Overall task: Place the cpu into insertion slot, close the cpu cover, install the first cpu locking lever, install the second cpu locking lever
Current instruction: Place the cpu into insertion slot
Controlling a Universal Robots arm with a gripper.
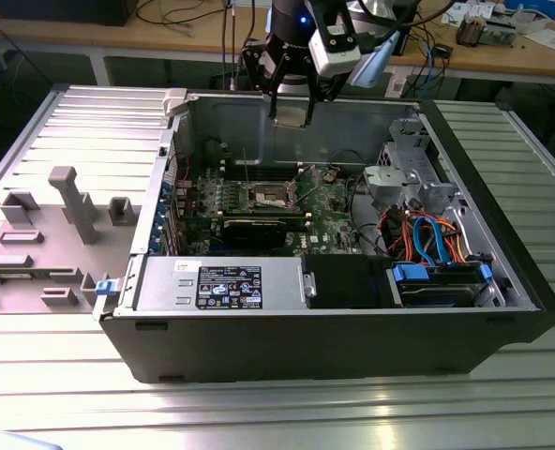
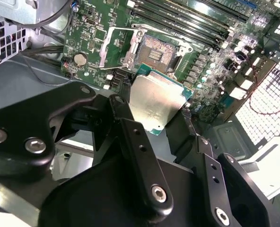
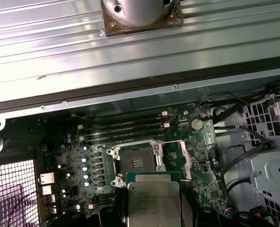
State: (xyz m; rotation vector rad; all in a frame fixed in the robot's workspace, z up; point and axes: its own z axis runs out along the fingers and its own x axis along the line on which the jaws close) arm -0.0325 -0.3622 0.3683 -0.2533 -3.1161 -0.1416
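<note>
My gripper (image 1: 292,111) hangs above the open computer case, shut on the cpu (image 1: 292,115), a flat square chip with a silver-grey top. Both wrist views show the cpu (image 2: 156,100) (image 3: 154,201) clamped by its edges between black fingers (image 2: 118,108). The insertion slot (image 1: 271,195) (image 2: 154,49) (image 3: 137,158) lies uncovered on the green motherboard (image 1: 329,202), below the chip and slightly off to one side. The cpu cover (image 2: 115,45) (image 3: 175,158) stands swung open beside the slot.
Black memory slots (image 3: 123,130) run along one side of the socket. A long black card (image 1: 259,228), a silver power supply (image 1: 221,281) and a drive cage with blue and orange cables (image 1: 437,244) fill the case. A grey fixture tray (image 1: 62,216) sits at the exterior view's left.
</note>
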